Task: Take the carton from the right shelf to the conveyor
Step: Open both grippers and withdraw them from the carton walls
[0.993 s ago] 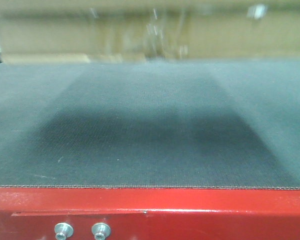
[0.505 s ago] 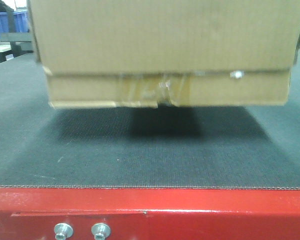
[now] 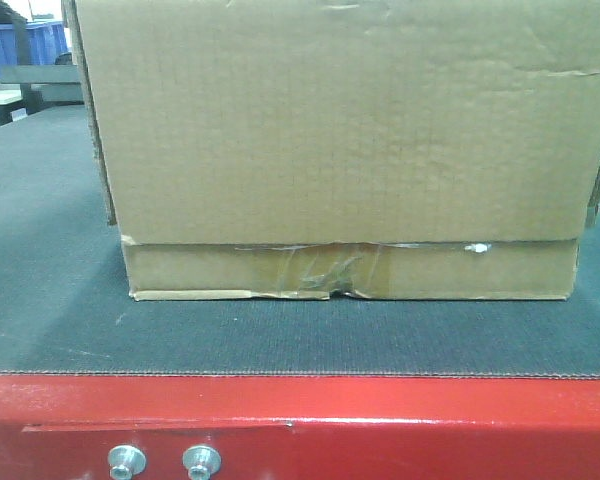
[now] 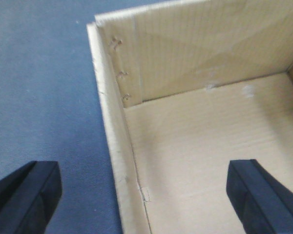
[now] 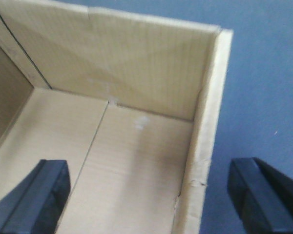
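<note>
Now, from the front, the carton sits flat on the conveyor, near its red edge.

Left wrist: left gripper spread wide astride the left wall, gripping nothing; lift straight up.

Right wrist: right gripper likewise open astride the right wall.

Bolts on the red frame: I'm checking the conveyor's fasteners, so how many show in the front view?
2 bolts, side by side at the lower left of the conveyor's red frame: one, one. More may lie outside the picture.
</note>
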{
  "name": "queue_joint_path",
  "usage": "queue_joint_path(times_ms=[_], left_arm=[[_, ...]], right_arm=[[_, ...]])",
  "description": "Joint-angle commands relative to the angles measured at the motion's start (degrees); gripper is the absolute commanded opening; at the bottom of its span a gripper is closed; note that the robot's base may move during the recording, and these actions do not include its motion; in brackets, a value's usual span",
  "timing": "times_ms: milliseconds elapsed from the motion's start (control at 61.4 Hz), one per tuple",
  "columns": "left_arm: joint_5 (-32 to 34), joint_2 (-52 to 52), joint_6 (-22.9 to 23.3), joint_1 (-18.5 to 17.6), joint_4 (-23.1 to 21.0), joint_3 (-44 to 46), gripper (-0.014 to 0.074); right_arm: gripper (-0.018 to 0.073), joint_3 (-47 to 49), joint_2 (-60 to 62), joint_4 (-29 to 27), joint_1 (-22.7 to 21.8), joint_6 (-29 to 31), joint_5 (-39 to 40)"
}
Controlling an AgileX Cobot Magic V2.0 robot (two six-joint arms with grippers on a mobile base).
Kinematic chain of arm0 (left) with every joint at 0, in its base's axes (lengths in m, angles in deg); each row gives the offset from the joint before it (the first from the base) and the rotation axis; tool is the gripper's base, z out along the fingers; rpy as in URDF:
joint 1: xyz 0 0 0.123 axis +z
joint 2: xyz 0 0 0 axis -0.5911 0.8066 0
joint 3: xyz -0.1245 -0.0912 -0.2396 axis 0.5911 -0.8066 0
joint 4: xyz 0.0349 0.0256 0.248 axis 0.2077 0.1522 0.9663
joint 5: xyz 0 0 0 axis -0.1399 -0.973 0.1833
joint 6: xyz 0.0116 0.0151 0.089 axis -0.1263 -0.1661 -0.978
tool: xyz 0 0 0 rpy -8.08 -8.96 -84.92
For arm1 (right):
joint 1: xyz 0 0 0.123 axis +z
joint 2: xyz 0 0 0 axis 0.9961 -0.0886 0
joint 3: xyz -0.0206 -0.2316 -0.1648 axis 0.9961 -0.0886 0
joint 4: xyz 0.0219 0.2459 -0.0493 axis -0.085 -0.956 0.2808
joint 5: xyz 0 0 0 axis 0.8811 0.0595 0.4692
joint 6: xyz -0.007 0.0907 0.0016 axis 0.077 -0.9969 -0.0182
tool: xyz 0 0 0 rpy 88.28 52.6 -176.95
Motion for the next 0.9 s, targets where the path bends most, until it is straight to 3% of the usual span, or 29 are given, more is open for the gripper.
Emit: queue_joint_path(times_ms=[0,114,244,342,423,619,716,879], left_arm=[[-1.62,-3.67,-0.39,0.22,0.37,0.96,0.0555],[-3.69,-7.19,-2.73,2.39,-0.15,0.96,0.0429],[-5.93,-10.71,-7.08,6.46,-2.08,0.96,0.0159],[-6.3,-13.05,-9.61,10.79,-5.49,0.76,-0.0041],[-5.22,-15.55,-11.85,14.63,-8.09,-1.28,0.0014],[1.09,-23.44,-12.23,21.82,-11.16,-12.42,0.0015],[5.05,-28.54,-12.23,23.18,-11.16,-20.37,0.0015],[17.53,-39.8,-12.23,23.17,-10.92,-36.82,0.0015]], right_arm=[[0.0435,0.56,3.49,0.06,-1.45,0.16,1.08],[0.0212,0.56,7.13,0.06,-4.06,0.16,-0.85],[-0.0053,-0.83,11.08,0.28,-7.61,0.16,-2.05],[-0.0067,-3.74,13.85,1.16,-9.32,0.16,-1.92],[-0.0064,-7.93,16.56,3.84,-9.85,0.16,-0.71],[-0.0064,-22.43,24.07,5.69,-9.85,0.16,4.77],[-0.0064,-29.55,28.02,5.83,-9.85,0.16,7.93],[-0.0064,-39.82,35.4,5.83,-9.85,0.16,13.81]])
